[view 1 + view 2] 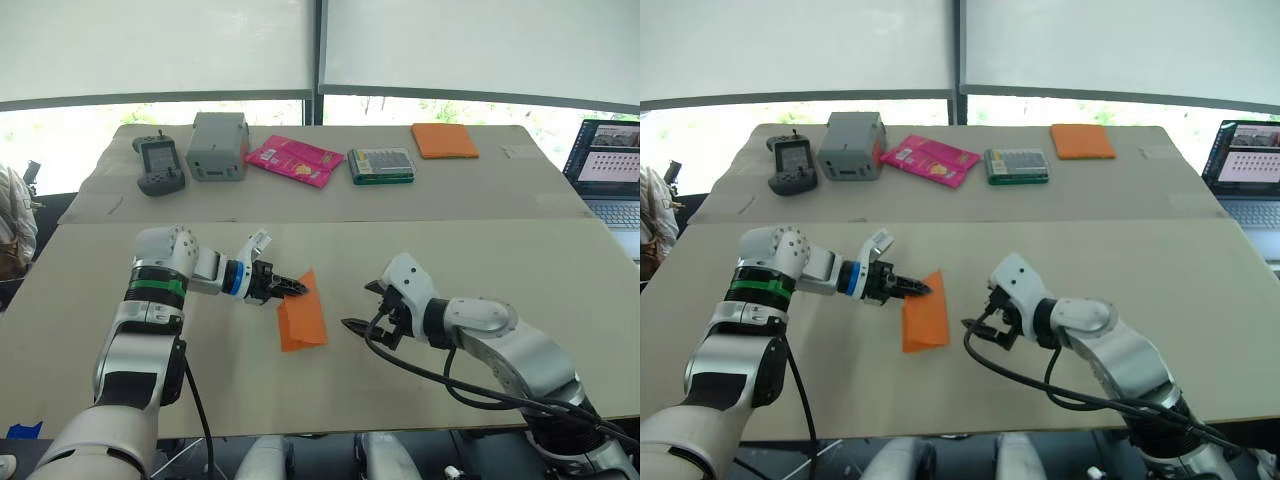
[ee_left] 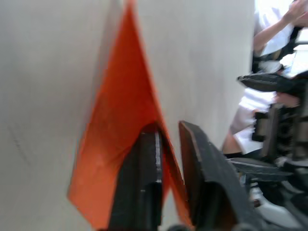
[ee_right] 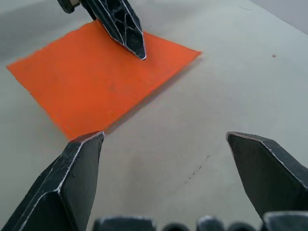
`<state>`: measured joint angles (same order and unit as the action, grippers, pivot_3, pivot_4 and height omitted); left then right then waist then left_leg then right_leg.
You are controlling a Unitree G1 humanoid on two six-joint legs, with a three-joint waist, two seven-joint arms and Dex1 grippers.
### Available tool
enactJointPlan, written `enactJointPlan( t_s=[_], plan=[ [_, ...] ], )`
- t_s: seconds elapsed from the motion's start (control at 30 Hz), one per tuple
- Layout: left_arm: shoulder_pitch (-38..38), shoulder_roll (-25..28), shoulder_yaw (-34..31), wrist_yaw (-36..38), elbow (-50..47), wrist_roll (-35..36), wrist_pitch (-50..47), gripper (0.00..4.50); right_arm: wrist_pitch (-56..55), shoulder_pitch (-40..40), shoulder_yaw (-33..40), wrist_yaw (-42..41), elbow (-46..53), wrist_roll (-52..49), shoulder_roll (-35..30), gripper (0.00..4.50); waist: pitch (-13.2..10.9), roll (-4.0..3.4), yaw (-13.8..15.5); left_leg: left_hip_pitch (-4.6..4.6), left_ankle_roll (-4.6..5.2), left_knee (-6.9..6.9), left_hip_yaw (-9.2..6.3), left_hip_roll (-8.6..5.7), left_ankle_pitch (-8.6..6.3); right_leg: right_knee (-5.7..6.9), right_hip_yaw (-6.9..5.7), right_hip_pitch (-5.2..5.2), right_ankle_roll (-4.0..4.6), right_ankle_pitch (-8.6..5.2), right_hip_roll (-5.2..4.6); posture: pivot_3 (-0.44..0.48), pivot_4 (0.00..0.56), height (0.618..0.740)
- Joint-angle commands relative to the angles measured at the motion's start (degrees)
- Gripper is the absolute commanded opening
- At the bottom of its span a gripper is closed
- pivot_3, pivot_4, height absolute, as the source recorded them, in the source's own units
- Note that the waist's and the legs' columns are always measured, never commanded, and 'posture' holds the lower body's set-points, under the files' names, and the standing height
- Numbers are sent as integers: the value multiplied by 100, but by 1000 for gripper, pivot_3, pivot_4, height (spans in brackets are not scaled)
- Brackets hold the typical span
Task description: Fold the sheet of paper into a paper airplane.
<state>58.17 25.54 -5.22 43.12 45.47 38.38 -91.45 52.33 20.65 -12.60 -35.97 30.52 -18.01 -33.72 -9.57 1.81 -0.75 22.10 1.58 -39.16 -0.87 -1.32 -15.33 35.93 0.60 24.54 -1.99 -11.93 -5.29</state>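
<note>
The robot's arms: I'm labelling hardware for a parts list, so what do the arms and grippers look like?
Both arms have silver-white rounded shells with black joints. The left arm bears a green band and a blue ring at the wrist. The left gripper and right gripper each have two pointed black fingers. Black cables loop beneath the right arm.

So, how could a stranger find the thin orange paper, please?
Look at the near beige table, between the two robot arms. The thin bright orange folded paper lies flat there, its far corner at the left hand. The thicker orange rectangular pad sits far back.
</note>
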Motion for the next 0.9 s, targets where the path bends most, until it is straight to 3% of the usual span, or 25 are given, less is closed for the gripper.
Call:
enactJointPlan(
  t_s=[0.03,0.2,0.33,0.43,0.63,0.73,0.8,0.9],
  plan=[
    [295,-44,-815,-576,790,400,-105,53,-289,201,307,6,-49,90,-145,4500,0,0,-3,-1,0,0,-1,0,0,0,0,0,0,0,-1,0,150,740],
    [445,-326,-1928,-1834,1222,656,-105,53,-545,384,508,47,-390,246,-258,4500,0,0,4,0,0,0,-1,3,0,3,1,0,-1,1,-8,0,150,740],
    [201,-1020,-3609,-3649,594,427,-10,53,-778,583,653,118,-719,426,-294,4500,0,1,20,0,-2,0,-2,2,0,5,3,3,-3,2,-17,0,150,740],
    [7,-1882,-4885,-4933,-507,350,-56,53,-927,682,693,162,-879,534,-284,4500,0,1,41,4,-7,0,-3,-1,1,4,7,5,-8,5,-27,0,150,740],
    [65,-3721,-6607,-6774,-2488,361,-105,53,-1009,723,666,152,-914,610,-259,4500,-2,7,62,36,-21,1,2,-11,6,5,15,40,-15,11,-37,0,150,740],
    [168,-4114,-7001,-7184,-2921,413,-105,53,-1020,723,648,138,-895,624,-262,4500,-2,7,3,38,-39,11,12,-1,16,16,25,60,-9,16,-23,0,150,740],
    [105,-4156,-6871,-7312,-3020,624,-105,53,-1039,727,627,107,-888,624,-260,4500,-3,7,26,36,-44,15,8,0,20,18,21,60,-7,17,-16,0,150,740],
    [14,-4045,-6599,-7477,-3065,903,-105,906,-1045,745,595,85,-891,631,-250,4500,-3,7,71,37,-45,12,6,-6,21,17,20,57,-6,18,-19,0,150,740]
  ],
)
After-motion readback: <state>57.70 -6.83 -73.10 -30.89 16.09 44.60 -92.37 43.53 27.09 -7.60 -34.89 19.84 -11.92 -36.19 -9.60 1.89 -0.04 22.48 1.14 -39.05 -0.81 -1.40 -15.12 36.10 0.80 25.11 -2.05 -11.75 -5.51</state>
